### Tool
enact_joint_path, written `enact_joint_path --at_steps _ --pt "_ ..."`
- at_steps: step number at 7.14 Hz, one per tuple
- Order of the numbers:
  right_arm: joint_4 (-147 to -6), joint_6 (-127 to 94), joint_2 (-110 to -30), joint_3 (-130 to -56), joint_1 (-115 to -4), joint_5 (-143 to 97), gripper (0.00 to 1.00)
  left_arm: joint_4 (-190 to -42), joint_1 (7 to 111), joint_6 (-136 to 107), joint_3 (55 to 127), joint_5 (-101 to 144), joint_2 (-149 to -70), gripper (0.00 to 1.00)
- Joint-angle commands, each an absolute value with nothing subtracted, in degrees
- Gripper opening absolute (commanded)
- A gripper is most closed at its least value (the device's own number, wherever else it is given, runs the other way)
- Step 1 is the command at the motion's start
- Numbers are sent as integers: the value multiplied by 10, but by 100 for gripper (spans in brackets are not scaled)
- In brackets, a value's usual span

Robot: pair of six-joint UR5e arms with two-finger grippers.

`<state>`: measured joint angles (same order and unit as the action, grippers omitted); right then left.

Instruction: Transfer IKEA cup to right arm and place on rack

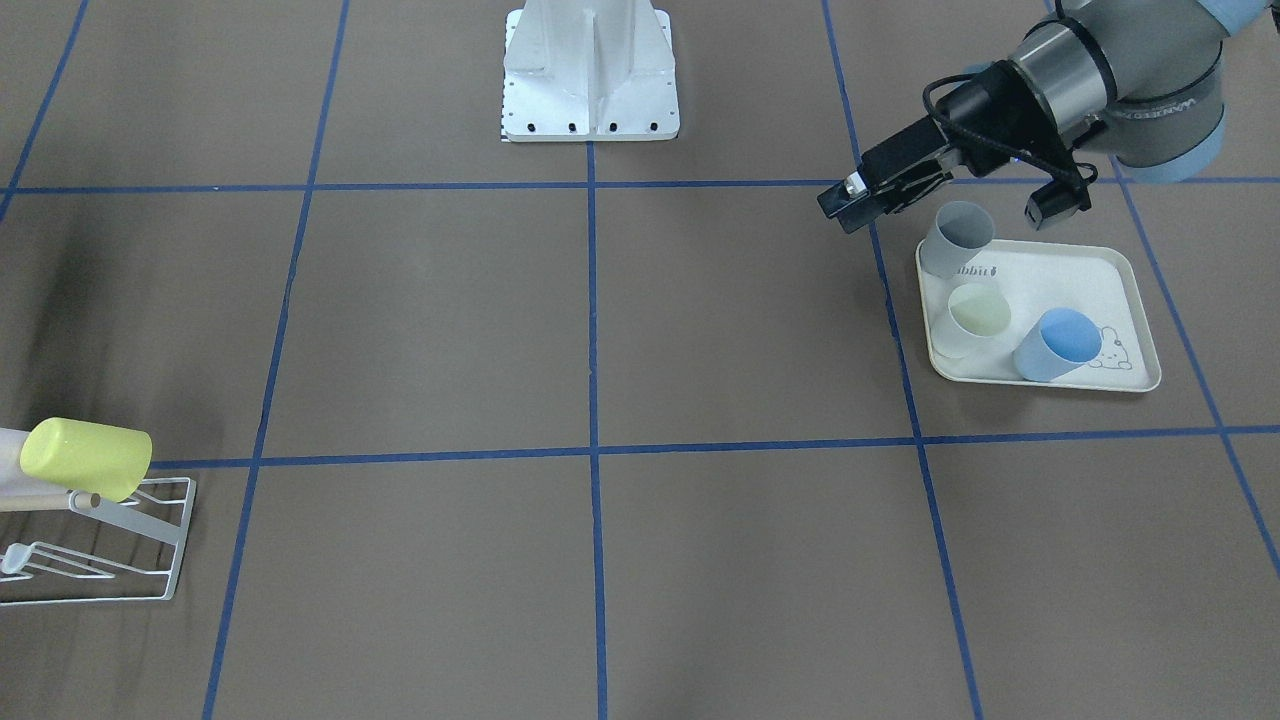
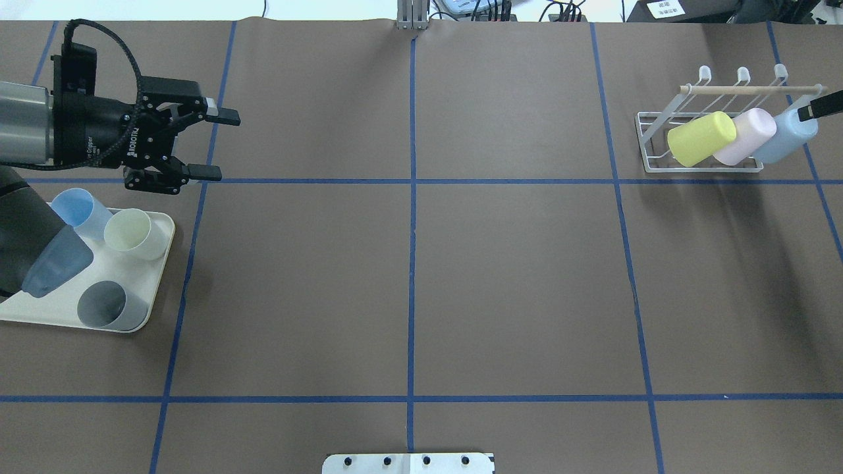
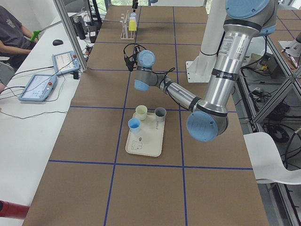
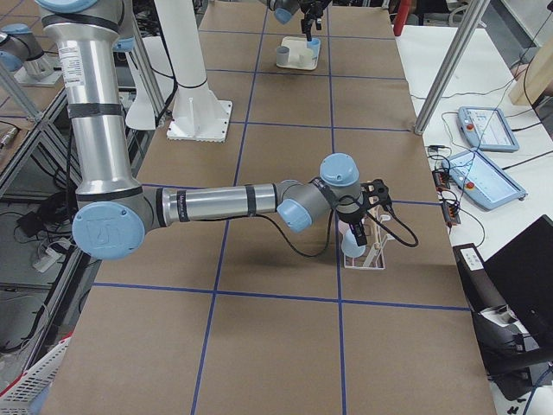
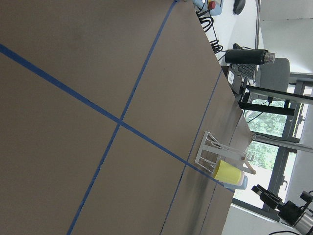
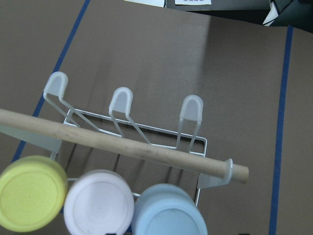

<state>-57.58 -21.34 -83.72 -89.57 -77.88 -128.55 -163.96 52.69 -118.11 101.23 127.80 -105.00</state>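
Left tool (image 2: 220, 146) hangs released and empty, well apart from the rack (image 2: 731, 89), probably ready to fetch another cup. Right tool (image 2: 816, 107) sits at the rack's blue cup (image 2: 784, 137); its grip is opening.

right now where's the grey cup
The grey cup stands on the cream tray, far left in the overhead view, at the tray's robot-side corner, nearest the pale green cup.

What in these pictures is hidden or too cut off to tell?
Right gripper: the overhead view's right edge cuts it off.
Rack: the front-facing view's left edge crops it; only the yellow cup and part of the pale pink one show.
Tray lettering: the grey cup covers its start.
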Motion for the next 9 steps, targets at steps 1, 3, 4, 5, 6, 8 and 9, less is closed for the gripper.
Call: enact_joint_path --at_steps 1,3,4,5,6,8,9 --pt "-577 -220 -834 -903 -779 -1291 89 -1622 534 -1052 1012 1284 -1001 100" --pt "-578 -225 -835 -919 -779 -1317 96 -1603 557 -974 1011 1293 -978 100" --pt "-576 -246 -836 -924 -779 -1327 97 -1574 588 -896 1011 1322 -955 100" --pt "-572 -264 -838 -925 -779 -1330 97 -1550 607 -836 1010 1331 -934 100" --pt "-570 -267 -841 -927 -779 -1334 97 -1516 617 -784 1010 1328 -919 100" --pt "-570 -277 -846 -939 -778 -1346 98 -1430 641 -663 1006 1315 -899 99" --pt "-570 -279 -850 -943 -778 -1347 98 -1408 643 -594 1002 1281 -878 95"
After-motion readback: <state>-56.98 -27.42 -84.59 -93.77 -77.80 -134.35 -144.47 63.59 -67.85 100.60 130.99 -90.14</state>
